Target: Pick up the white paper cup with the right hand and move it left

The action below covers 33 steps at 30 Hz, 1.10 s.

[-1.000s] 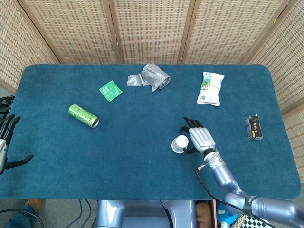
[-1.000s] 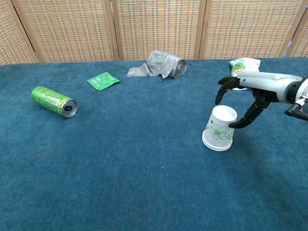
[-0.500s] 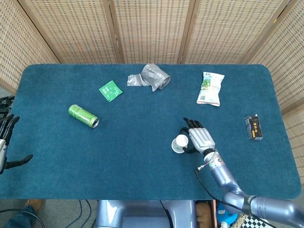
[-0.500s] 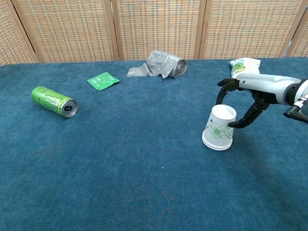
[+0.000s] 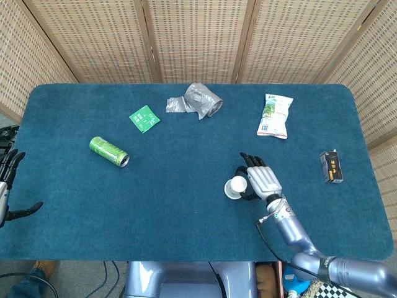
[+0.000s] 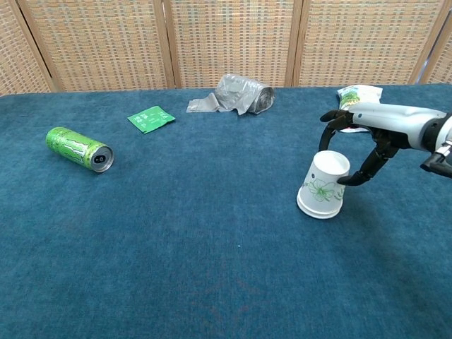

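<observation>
The white paper cup (image 6: 323,187) with a green print stands upside down on the blue table, right of the middle, leaning a little; from the head view the cup (image 5: 235,186) appears as a small white round. My right hand (image 6: 364,138) arches over its right side. The thumb tip touches the cup's right wall, while a finger curls behind the cup's top and presses its far side against the thumb. In the head view the right hand (image 5: 260,180) lies right beside the cup. My left hand (image 5: 7,180) hangs off the table's left edge, fingers spread, holding nothing.
A green can (image 5: 109,151) lies on its side at the left. A green packet (image 5: 144,118) and a crumpled grey bag (image 5: 197,101) lie at the back. A snack bag (image 5: 274,115) and a small dark box (image 5: 331,166) lie to the right.
My right hand has crept slightly closer around the cup. The cup's top has shifted a touch to the right; its rim stays on the table.
</observation>
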Tool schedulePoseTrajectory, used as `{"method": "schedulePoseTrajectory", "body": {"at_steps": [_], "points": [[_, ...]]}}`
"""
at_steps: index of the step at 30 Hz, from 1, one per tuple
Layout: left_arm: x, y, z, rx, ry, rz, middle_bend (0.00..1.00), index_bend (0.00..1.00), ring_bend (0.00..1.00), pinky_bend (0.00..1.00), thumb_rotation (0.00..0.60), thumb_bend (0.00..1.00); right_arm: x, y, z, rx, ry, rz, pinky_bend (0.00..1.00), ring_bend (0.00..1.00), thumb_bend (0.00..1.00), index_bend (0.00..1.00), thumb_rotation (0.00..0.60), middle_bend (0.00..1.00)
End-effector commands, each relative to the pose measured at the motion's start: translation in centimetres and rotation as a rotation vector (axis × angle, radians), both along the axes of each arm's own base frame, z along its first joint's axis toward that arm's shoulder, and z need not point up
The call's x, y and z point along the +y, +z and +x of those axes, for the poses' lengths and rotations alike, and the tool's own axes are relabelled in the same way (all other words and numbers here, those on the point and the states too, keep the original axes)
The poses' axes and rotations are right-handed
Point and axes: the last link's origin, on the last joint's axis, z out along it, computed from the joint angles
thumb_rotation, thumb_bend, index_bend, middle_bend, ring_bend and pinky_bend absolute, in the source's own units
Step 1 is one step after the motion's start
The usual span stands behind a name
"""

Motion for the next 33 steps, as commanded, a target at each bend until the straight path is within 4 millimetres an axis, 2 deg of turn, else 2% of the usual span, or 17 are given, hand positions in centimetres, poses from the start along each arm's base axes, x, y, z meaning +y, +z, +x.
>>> {"method": "schedulePoseTrajectory", "body": {"at_steps": [1, 17, 25, 33], "points": [[0.0, 0.0, 0.0, 0.0, 0.0, -0.001, 0.0, 0.0, 0.0, 0.0, 0.6, 0.11, 0.1, 0.1, 0.0, 0.001, 0.004, -0.002, 0.0, 0.0, 0.4, 0.42, 0.6, 0.0], [0.0, -0.1, 0.1, 0.001, -0.001, -0.005, 0.0, 0.0, 0.0, 0.0, 0.6, 0.11, 0.9, 2.7, 1.8, 0.001, 0.061, -0.029, 0.0, 0.0, 0.4, 0.42, 0.6, 0.0], [0.0, -0.1, 0.0, 0.0, 0.0, -0.006, 0.0, 0.0, 0.0, 0.0, 0.6, 0.11, 0.7, 2.2, 1.3, 0.04, 0.044, -0.012, 0.0, 0.0, 0.4, 0.42, 0.6, 0.01], [0.1, 0.0, 0.0, -0.003, 0.004, -0.004, 0.0, 0.0, 0.0, 0.0, 0.6, 0.11, 1.1, 3.9, 3.1, -0.002, 0.086, -0.047, 0.0, 0.0, 0.4, 0.42, 0.6, 0.01]]}}
